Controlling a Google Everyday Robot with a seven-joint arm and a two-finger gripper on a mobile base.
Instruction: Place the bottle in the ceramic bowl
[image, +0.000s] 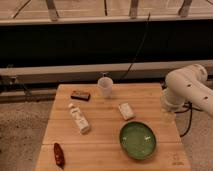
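Only one camera view here, so it's all taken from that. A wooden table (107, 132) is seen from above and a bit in front, with a dark wall and a pale ledge running behind it.

The bottle (79, 118) is found on the left half of the table. It's white and lying on its side, angled so the capped end points toward the back left. It's resting on the wood, well apart from the bowl.

The ceramic bowl (137, 140) is green, round and set near the front right of the table, sitting upright.

The robot arm (187, 85), white and chunky, is seen coming in from the right edge of the frame and bending down toward the table's right side. The gripper (168, 116) hangs low at that right edge, just behind and to the right of the bowl and far from the bottle. Whether it's wide or narrow can't be told from this view.

Other stuff on the table:
- A white cup (105, 86) stands upright at the back, near the middle.
- A small dark flat object (80, 95) lies to the left of the cup.
- A small pale packet (126, 111) is placed between the cup and the bowl.
- A reddish-brown item (59, 155) is spotted at the front left corner.

A black cable (137, 47) is seen running up the wall behind the cup.
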